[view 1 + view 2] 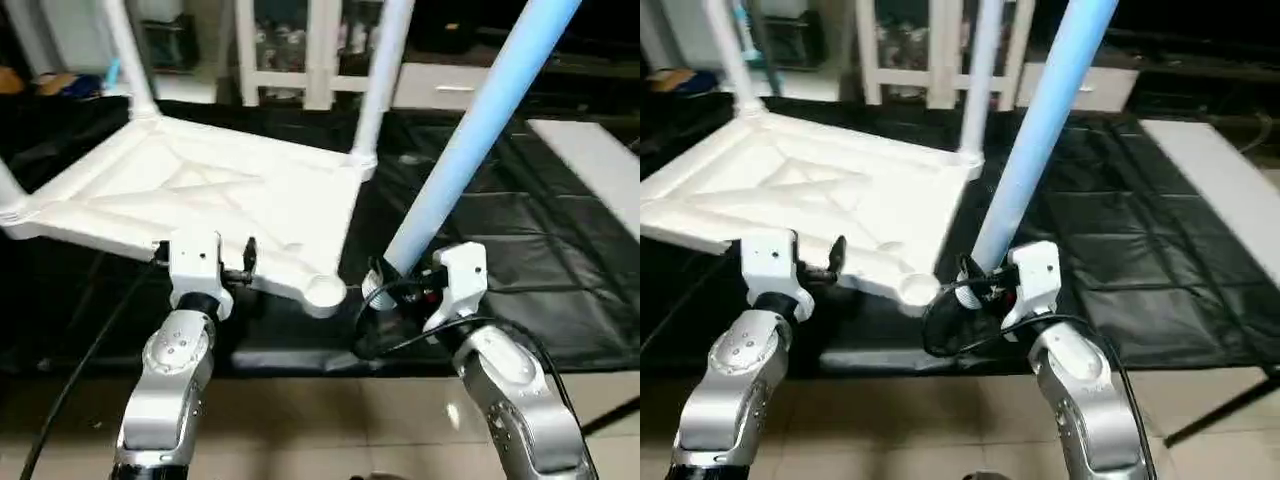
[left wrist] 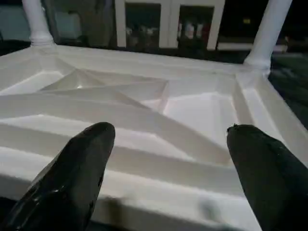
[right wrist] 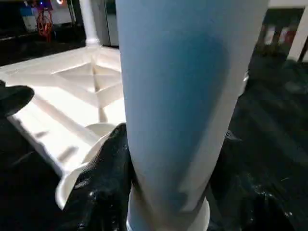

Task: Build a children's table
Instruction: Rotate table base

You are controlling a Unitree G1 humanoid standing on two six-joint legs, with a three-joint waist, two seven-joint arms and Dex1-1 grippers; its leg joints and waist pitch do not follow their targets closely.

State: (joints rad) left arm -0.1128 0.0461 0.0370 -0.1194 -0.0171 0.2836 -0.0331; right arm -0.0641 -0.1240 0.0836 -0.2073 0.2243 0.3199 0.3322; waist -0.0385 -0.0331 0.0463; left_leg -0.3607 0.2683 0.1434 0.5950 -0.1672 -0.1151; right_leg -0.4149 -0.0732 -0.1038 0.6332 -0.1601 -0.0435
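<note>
Tabletop (image 1: pixel 220 205) lies underside up on your black-covered surface (image 1: pixel 520 250), with three legs standing in its corner sockets and the near socket (image 1: pixel 324 292) empty. Your right tool (image 3: pixel 168 202) grips the fourth leg (image 1: pixel 480 120) near its thick end, tilted, just beside that socket. Your left tool (image 2: pixel 168 159) is spread wide at the near rim.

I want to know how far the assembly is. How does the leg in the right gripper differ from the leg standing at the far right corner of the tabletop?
The held leg leans, gripped near its base by the right gripper, beside the empty near socket. The far right leg stands upright, seated in the tabletop. Both are long plain tubes.
</note>
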